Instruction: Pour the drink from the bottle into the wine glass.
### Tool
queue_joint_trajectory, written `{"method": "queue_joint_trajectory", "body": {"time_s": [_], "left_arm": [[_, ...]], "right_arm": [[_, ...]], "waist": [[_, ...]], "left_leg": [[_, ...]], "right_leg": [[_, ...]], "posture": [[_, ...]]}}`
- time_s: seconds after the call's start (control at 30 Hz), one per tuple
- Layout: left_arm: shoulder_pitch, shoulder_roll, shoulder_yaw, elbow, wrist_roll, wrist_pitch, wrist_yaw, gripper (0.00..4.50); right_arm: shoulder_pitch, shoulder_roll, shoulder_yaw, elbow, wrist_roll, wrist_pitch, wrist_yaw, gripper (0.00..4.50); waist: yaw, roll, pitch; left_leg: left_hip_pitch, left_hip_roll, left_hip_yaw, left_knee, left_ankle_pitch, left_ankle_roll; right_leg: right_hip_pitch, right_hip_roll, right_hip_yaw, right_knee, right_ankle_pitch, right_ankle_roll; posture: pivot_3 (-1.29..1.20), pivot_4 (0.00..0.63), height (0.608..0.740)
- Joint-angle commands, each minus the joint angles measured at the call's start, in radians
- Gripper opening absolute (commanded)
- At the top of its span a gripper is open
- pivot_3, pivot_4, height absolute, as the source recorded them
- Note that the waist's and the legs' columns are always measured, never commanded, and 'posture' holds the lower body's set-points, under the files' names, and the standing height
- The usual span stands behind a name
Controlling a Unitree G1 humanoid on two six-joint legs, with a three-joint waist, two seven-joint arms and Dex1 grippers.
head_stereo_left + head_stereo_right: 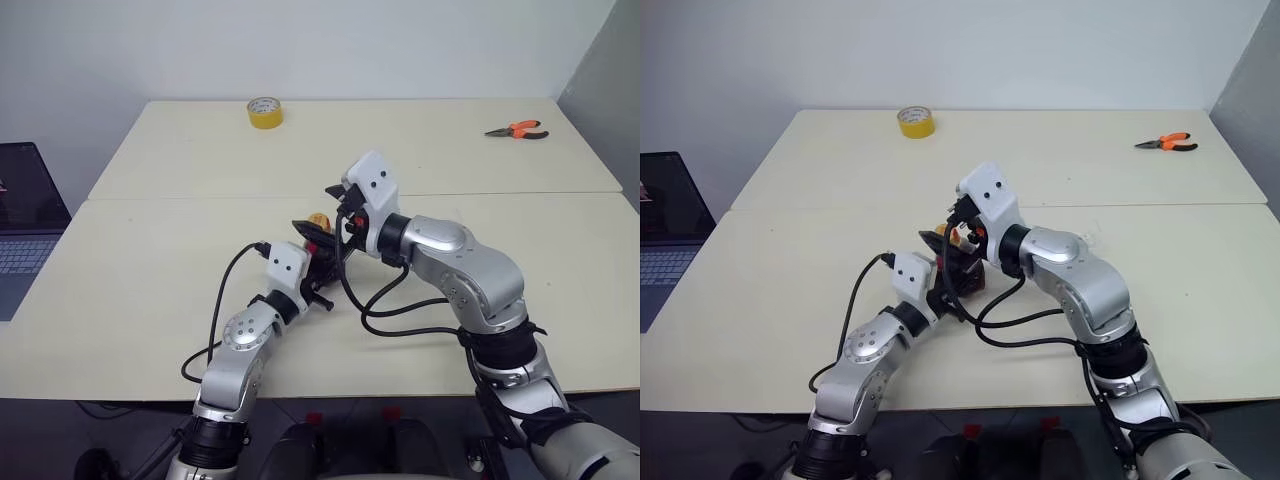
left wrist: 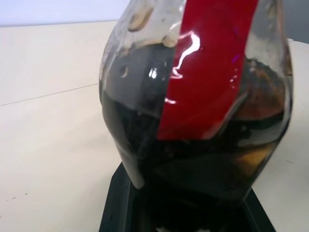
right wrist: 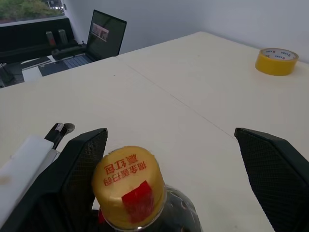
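A: Biggest first. Table?
B: Two cream tabletops [image 1: 150, 290] butted together, seam running 9 to 3 o'clock across the middle. A laptop [image 1: 25, 215] sits off the near table's edge at 9 o'clock, lid open.

A: Arms?
B: Both meet near the table's centre. The right gripper [image 3: 169, 159] comes in from 4 o'clock, fingers spread wide, one black finger [image 3: 84, 166] on each side of the bottle's cap, no contact that I can see. The left gripper [image 1: 318, 268] comes in from 7 o'clock and is clamped on the bottle's body. In the left wrist view the bottle fills the space between its black fingers [image 2: 120, 203].

A: Bottle then.
B: The bottle [image 2: 193, 96] is a clear plastic one with a rounded body and a red label [image 2: 207, 67] running down it. It's upright in the left gripper, roughly at the table's centre, just on the near side of the seam. The yellow cap [image 3: 129, 181] is on, with red print and a red seal on top.

A: Drink?
B: The drink [image 2: 145, 125] is dark, nearly black, and inside the bottle. The level is below the shoulder, with bubbles clinging above it.

A: Small stuff?
B: A yellow tape roll [image 1: 265, 112] lies flat on the far table at 11 o'clock, well apart from the arms. Orange-handled pliers [image 1: 517, 130] lie at 2 o'clock near the far right edge.
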Motion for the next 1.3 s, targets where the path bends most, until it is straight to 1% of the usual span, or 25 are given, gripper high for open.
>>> {"method": "queue_joint_trajectory", "body": {"time_s": [0.03, 0.4, 1.03, 1.17, 1.3], "left_arm": [[-0.009, 0.004, 0.018, -0.036, -0.006, -0.034, 0.001, 0.64], [0.008, 0.017, 0.022, -0.03, -0.007, -0.039, -0.007, 0.63], [0.005, 0.031, 0.029, -0.024, -0.01, -0.04, -0.011, 0.63], [0.005, 0.031, 0.03, -0.024, -0.009, -0.039, -0.011, 0.63], [0.0, 0.027, 0.027, -0.023, -0.008, -0.039, -0.009, 0.63]], "right_arm": [[0.004, -0.029, -0.055, -0.036, 0.0, -0.005, -0.009, 4.5], [0.027, -0.075, -0.061, -0.045, 0.014, -0.023, 0.013, 4.5], [0.08, -0.167, -0.063, -0.078, 0.067, -0.064, 0.12, 4.5], [0.071, -0.148, -0.082, -0.118, 0.121, -0.051, 0.146, 4.5], [0.059, -0.125, -0.054, -0.135, 0.134, -0.04, 0.139, 4.5]], "waist": [[0.0, 0.0, 0.0], [0.0, 0.0, 0.0], [0.002, 0.0, 0.0], [0.002, 0.0, 0.0], [0.002, 0.0, 0.0]], "left_leg": [[0.0, 0.0, 0.0, 0.0, 0.0, 0.0], [0.0, 0.0, 0.0, 0.0, 0.0, 0.0], [0.0, 0.0, 0.0, 0.0, 0.0, 0.0], [0.0, 0.0, 0.0, 0.0, 0.0, 0.0], [0.0, 0.0, 0.0, 0.0, 0.0, 0.0]], "right_leg": [[0.0, 0.0, 0.0, 0.0, 0.0, 0.0], [0.0, 0.0, 0.0, 0.0, 0.0, 0.0], [0.0, 0.0, 0.0, 0.0, 0.0, 0.0], [0.0, 0.0, 0.0, 0.0, 0.0, 0.0], [0.0, 0.0, 0.0, 0.0, 0.0, 0.0]], "posture": [[0.0, 0.15, 0.74], [0.0, 0.15, 0.74], [0.0, 0.15, 0.74], [0.0, 0.15, 0.74], [0.0, 0.15, 0.74]]}}
